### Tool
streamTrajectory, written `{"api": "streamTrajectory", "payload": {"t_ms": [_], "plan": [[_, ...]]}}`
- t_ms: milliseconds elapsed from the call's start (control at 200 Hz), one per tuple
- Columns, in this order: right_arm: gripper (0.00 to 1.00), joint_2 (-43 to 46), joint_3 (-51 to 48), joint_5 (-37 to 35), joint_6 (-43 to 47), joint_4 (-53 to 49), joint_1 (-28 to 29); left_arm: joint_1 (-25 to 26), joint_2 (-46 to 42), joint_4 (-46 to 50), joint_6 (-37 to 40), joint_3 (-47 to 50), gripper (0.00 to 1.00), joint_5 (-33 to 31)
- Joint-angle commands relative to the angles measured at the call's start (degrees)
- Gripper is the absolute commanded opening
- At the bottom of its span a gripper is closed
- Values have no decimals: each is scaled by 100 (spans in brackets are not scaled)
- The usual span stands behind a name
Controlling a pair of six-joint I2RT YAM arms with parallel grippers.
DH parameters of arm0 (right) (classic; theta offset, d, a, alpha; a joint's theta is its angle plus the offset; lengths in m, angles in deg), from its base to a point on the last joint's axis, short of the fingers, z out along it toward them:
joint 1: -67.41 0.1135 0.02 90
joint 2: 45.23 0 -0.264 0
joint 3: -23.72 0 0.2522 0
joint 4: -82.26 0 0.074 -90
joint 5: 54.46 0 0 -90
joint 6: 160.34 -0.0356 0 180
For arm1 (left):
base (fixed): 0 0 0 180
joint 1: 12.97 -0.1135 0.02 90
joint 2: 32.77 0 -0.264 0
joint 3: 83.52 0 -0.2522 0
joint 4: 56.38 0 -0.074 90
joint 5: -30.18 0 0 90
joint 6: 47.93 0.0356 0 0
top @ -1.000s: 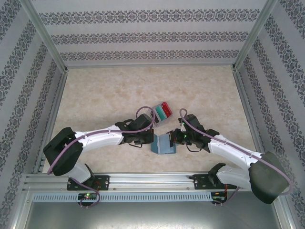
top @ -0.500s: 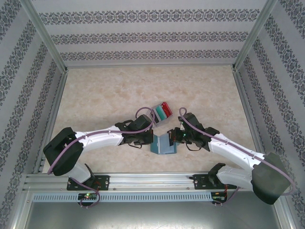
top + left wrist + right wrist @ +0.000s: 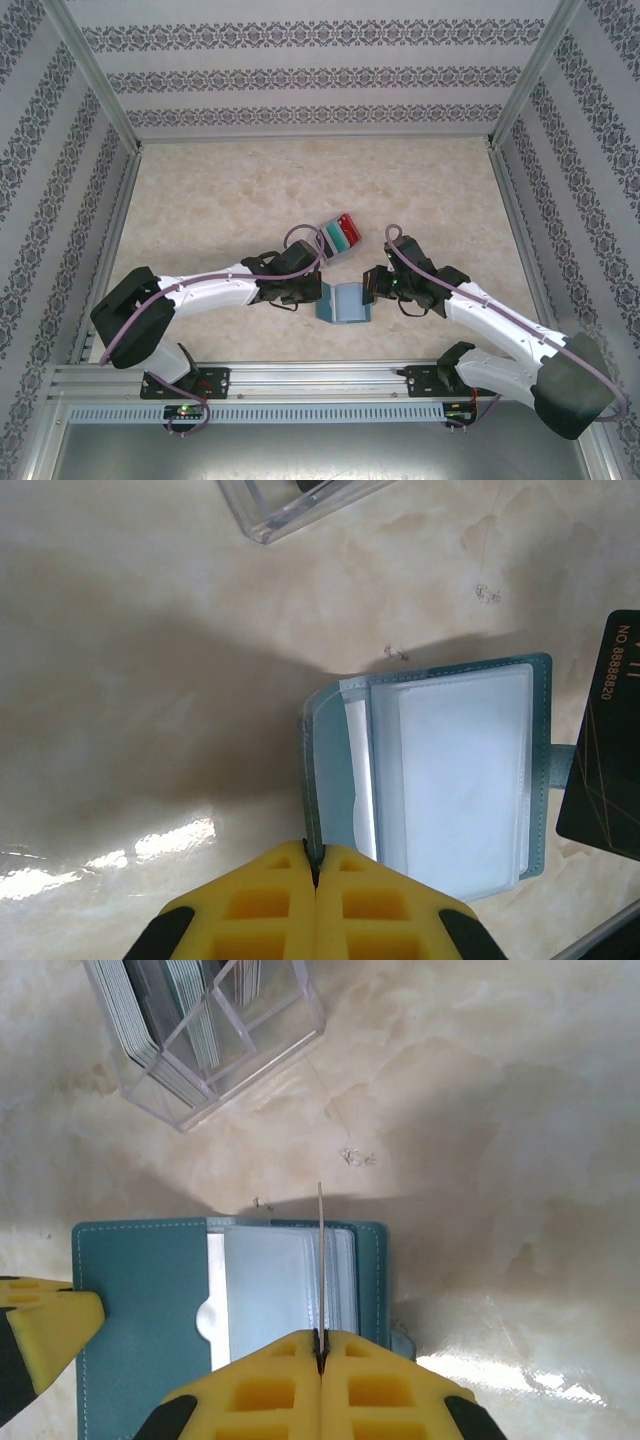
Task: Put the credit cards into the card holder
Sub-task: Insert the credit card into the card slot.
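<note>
Both arms are in tight over the card holder (image 3: 343,303), which lies open and flat on the marbled table (image 3: 230,200), clear sleeves facing up.

On the holder's left side is the left gripper (image 3: 312,293). From the left wrist, its yellow fingers (image 3: 270,900) are pressed together with no gap. The edge of the holder's (image 3: 325,770) teal cover runs straight into the seam between them, so the left gripper (image 3: 315,855) is pinching that cover. The right wrist camera backs it up: a yellow fingertip (image 3: 45,1325) sits on the left edge of the card holder (image 3: 140,1300).

On the holder's right side, the right gripper (image 3: 368,287) is clamped too. Its jaws (image 3: 320,1338) are closed on a dark card (image 3: 320,1250), seen edge-on as a thin upright line standing over the stack of clear sleeves. From the left wrist that same dark card (image 3: 605,740) shows its black face with gold lettering, just beside the holder's right edge, by the snap tab. Whether its lower edge is already touching a sleeve, I cannot tell.

Just beyond the holder's far edge stands the clear tray (image 3: 328,226), with a red card (image 3: 348,228) and a teal card (image 3: 335,238) upright inside. The right wrist shows its clear walls (image 3: 260,1055) and dividers, apart from the holder, with more cards (image 3: 140,1020) standing in the compartments.
</note>
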Motion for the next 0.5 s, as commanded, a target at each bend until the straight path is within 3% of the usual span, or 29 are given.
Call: {"api": "streamTrajectory", "payload": {"t_ms": [0,495], "plan": [[0,15,2,-23,92,-5,-20,-34,20,-54,-31,78,0,39],[0,-417,-285,166,96,495,31,-35,83,-51,-24,28,0,70]]}}
